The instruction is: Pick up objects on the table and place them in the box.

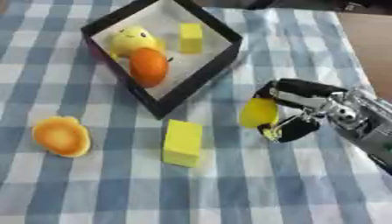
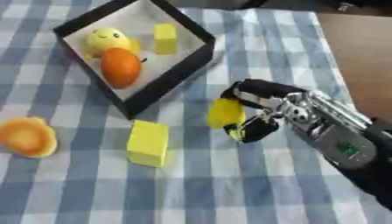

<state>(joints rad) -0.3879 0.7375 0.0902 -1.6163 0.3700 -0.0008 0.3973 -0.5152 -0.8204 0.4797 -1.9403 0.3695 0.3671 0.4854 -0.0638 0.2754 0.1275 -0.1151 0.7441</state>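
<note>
It looks like a staged table for robot practice, maybe in a lab; the room itself is not visible. A blue and white checked cloth (image 1: pixel 306 192) lies under the right hand (image 2: pixel 264 105). Toy-like things lie left of the hand: a yellow block (image 1: pixel 182 142) and a black box (image 1: pixel 222 30).
</note>
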